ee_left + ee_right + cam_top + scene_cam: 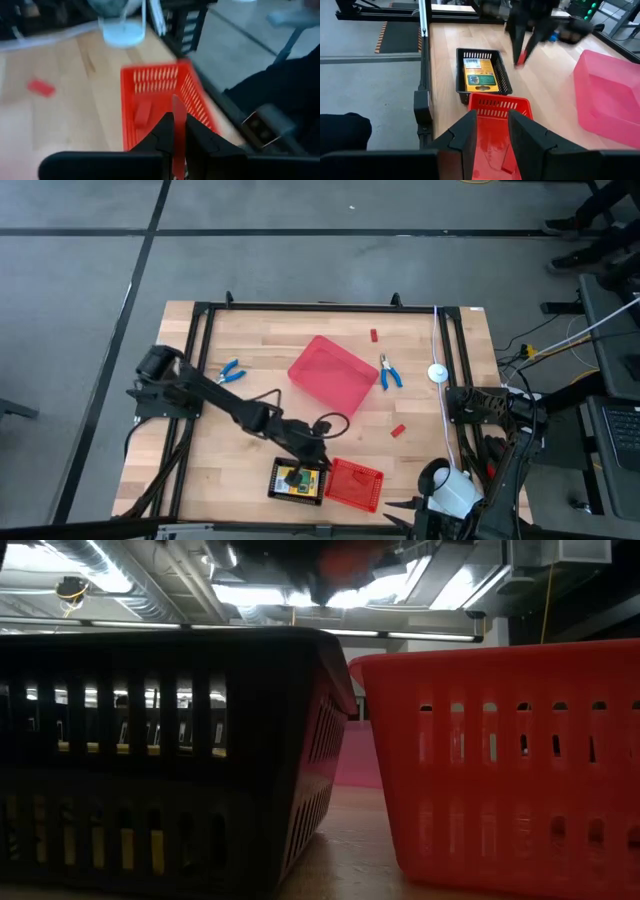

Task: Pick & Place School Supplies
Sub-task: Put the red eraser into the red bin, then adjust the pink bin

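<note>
Right now my left gripper pinches a thin red block upright, its long axis along the fingers, hanging above the red mesh basket — the drop lies straight below. My right gripper waits half-spread nearby. Writing on the yellow-and-green box in the black tray is probably unreadable.

Left gripper: jaws closed on a thin red block, held upright above the red mesh basket. Another red block lies inside the basket. A third red block rests on the table, apart.
</note>
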